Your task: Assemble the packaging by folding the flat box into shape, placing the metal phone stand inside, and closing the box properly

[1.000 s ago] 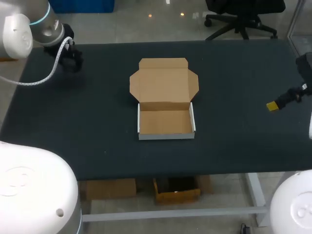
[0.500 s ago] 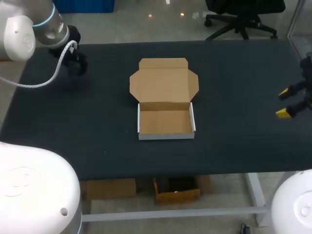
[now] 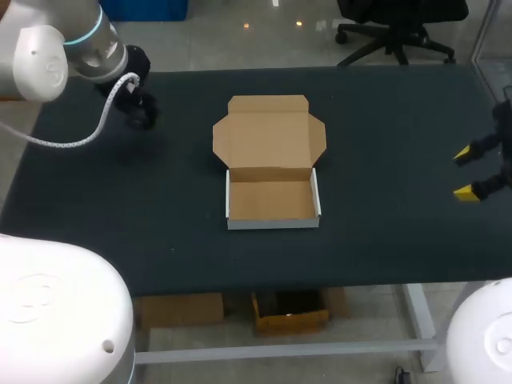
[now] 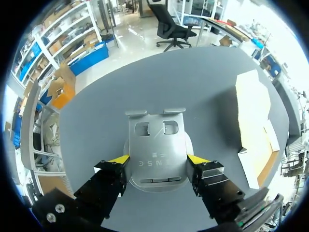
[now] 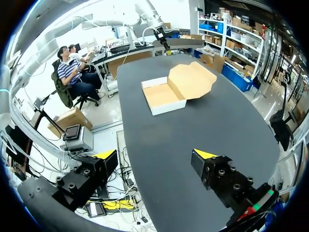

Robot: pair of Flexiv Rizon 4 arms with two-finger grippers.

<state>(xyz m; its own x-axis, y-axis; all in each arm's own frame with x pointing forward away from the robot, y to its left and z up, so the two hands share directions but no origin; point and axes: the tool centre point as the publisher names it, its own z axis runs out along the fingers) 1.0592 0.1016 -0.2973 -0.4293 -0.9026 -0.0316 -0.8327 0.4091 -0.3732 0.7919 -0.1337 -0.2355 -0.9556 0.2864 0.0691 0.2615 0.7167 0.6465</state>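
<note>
Grips stand with left gripper near table's far-left corner; holds right gripper spread, empty, at right edge.
Could slip on smooth metal in transit, or catch wall of open box mid-table.

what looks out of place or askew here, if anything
Nothing stands out. The box sits square in the middle of the table, empty, its lid lying open behind it. The phone stand is gripped straight between the left fingers.
</note>
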